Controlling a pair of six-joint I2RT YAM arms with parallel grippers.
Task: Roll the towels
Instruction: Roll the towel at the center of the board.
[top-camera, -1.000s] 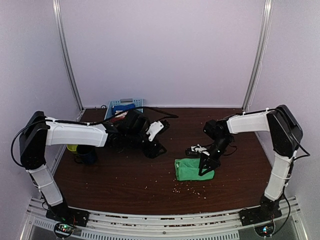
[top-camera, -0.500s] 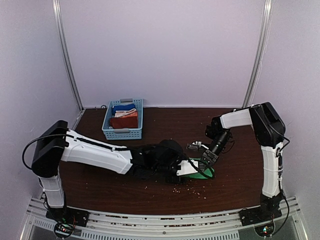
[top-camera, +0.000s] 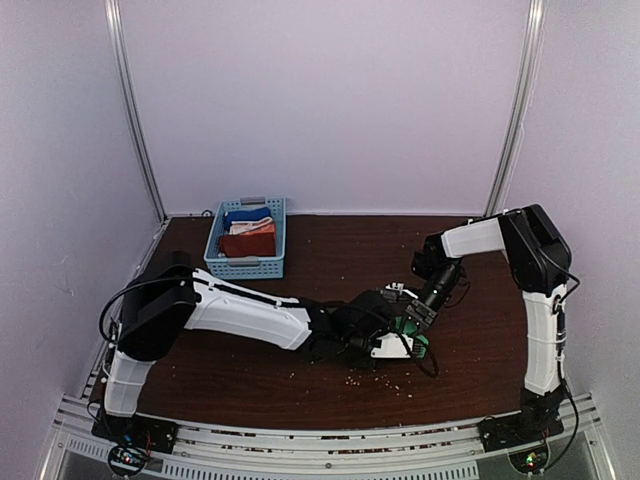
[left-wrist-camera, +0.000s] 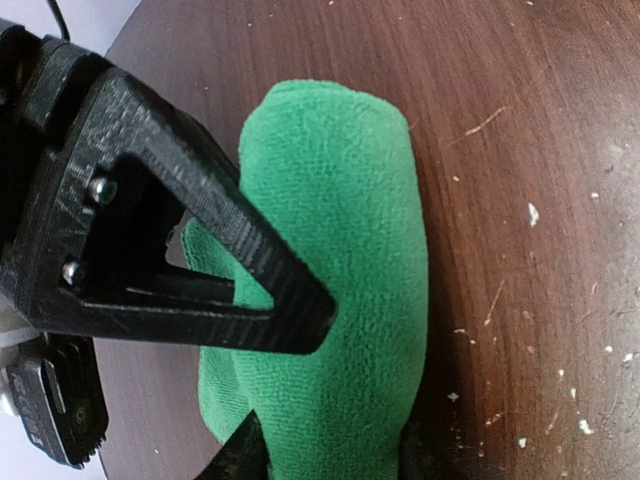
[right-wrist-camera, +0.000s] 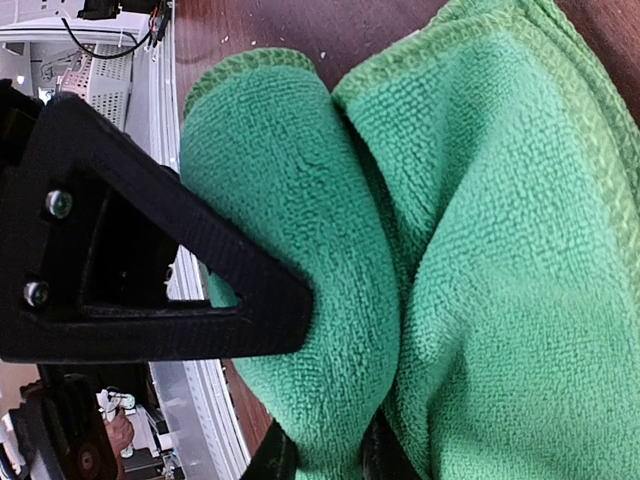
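The green towel lies bunched on the brown table, right of centre. In the left wrist view the green towel is a thick roll, and my left gripper is closing on it from both sides. My right gripper is shut on one fold of the green towel, with a second fold beside it. From above, the left gripper and the right gripper meet over the towel and hide most of it. The rust towel lies in the blue basket.
The basket stands at the back left and also holds a blue cloth. Crumbs are scattered on the wood in front of the towel. The left arm stretches low across the middle of the table. Metal rails run along the near edge.
The left arm moved a short way right and down to the green towel, and its jaws partly closed round the roll. The right gripper stayed shut on the towel.
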